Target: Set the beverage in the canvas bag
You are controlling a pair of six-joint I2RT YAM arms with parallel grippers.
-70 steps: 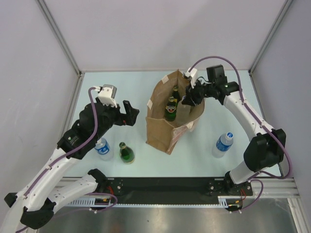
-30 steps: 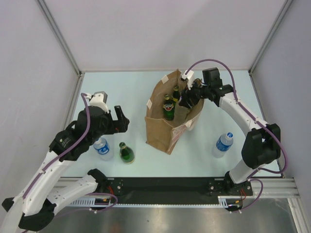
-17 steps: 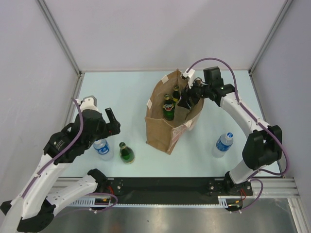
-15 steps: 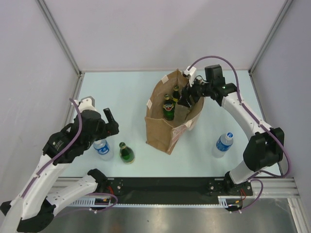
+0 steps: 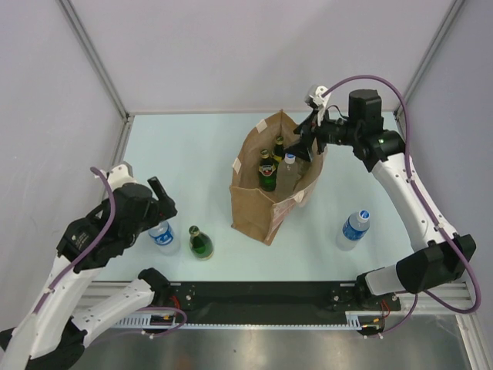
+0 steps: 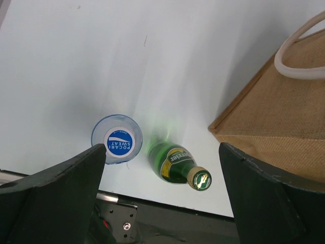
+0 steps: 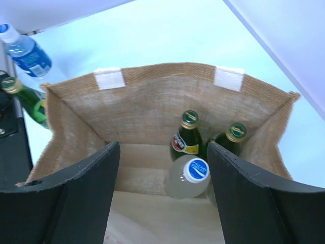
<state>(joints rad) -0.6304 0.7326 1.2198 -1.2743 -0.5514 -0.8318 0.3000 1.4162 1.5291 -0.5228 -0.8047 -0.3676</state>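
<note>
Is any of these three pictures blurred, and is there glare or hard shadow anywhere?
Left wrist: the pale table shows vertical streaks, and a green smear rises above the green glass bottle. Right wrist: the weave of the tan canvas bag is sharp. Top external: even light, soft shadows, no glare.

Your left gripper (image 6: 162, 148) hangs above the table (image 6: 101, 61) with its jaws spread wide and nothing between them; the two dark fingers (image 6: 51, 198) fill the lower corners of your view. Just inside the left finger stands the Pocari bottle (image 6: 118, 143), seen straight down onto its blue cap. Right beside it, nearer the middle of the gap, is the green bottle (image 6: 175, 162), its gold cap tipped toward the right finger. Beyond the right finger you have the bag (image 6: 284, 122), one corner pointing toward the green bottle but apart from it, with a cream handle (image 6: 297, 58) curving over its top edge.
</note>
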